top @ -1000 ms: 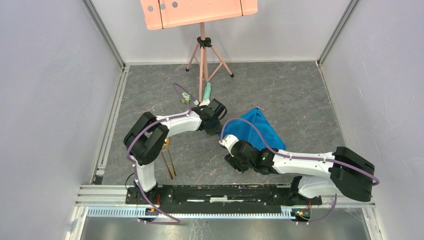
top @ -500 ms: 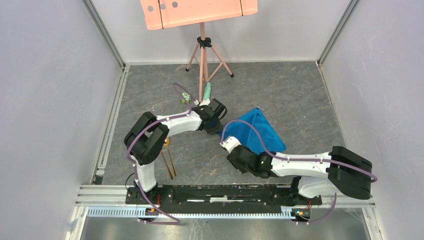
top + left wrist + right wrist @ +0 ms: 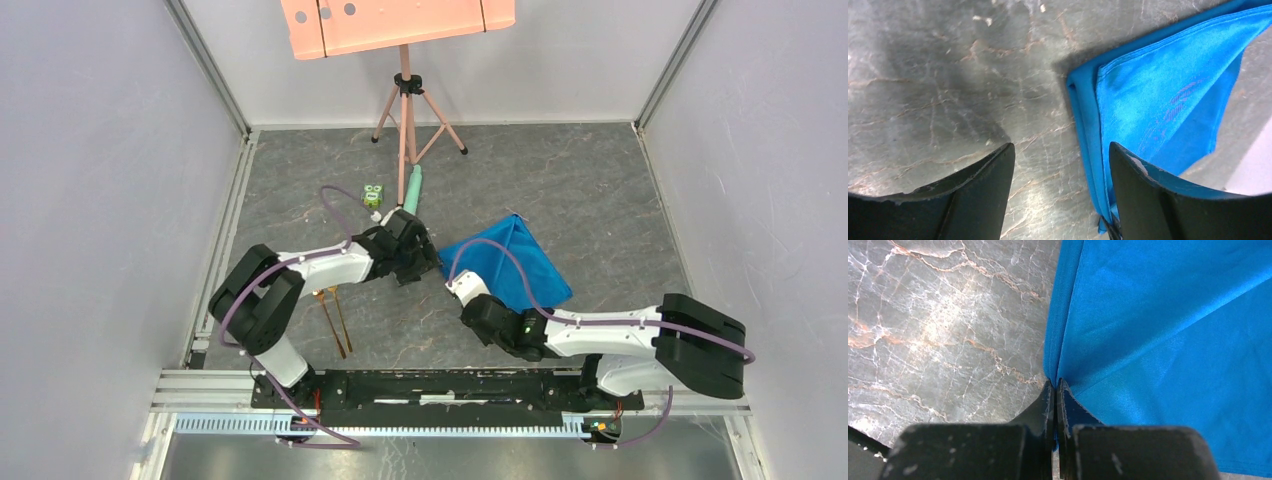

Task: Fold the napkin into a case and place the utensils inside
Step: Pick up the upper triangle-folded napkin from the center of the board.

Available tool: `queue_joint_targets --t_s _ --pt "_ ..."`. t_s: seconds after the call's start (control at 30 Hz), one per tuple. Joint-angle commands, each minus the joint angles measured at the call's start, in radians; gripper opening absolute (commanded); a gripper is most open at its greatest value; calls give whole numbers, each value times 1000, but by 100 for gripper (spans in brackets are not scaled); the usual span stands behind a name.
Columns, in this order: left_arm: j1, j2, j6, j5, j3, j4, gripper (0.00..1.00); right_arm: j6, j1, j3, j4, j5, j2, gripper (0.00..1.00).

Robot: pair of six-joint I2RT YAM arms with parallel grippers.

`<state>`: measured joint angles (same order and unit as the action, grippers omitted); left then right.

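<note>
Left gripper (image 3: 418, 256) is now released, jaws spread wide where a second ago they were narrower; in its wrist view the left gripper (image 3: 1060, 150) stands over bare grey table (image 3: 938, 90), with the napkin (image 3: 1158, 100) lying just to its right, the folded edge running in under the right finger (image 3: 1133, 190), contact unclear. Since the earlier frame the left arm has pulled back and its elbow has swung out left, so the claw sits a little left of the napkin (image 3: 510, 262) corner it was on before. Right gripper (image 3: 462, 286) has gone from open to clenched; wrist view shows the right gripper (image 3: 1055, 384) pinched on the near edge of the napkin (image 3: 1173, 315), creases running out from the tips, cloth spreading ahead and right of it. Napkin shape looks about unchanged, a folded blue triangle between the two claws. Utensils (image 3: 335, 320) lie side by side on the table to the near side and left of the left claw, well apart from the napkin, same spot as before. Green toy (image 3: 373, 195) and pale green tube (image 3: 412, 187) sit beyond the left claw, the toy now clear of the cable
</note>
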<state>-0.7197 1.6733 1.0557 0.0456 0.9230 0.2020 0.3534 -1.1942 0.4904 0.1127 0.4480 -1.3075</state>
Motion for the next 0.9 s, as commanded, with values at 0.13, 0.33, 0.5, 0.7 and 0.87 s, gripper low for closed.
queue_joint_targets --t_s 0.13,0.33,0.5,0.7,0.87 --pt "40 -40 188 -221 -167 -363 80 22 -2 -21 -1 -34 107 1" --pt "31 34 292 -226 -185 -438 72 29 -1 -10 11 -23 132 0" --pt "31 54 309 -150 -195 -400 59 43 2 -9 7 -19 135 0" --pt "29 104 297 -121 -176 -381 54 44 1 -10 4 -23 145 0" --pt "28 114 292 -50 -129 -255 51 47 4 -16 2 -21 153 0"
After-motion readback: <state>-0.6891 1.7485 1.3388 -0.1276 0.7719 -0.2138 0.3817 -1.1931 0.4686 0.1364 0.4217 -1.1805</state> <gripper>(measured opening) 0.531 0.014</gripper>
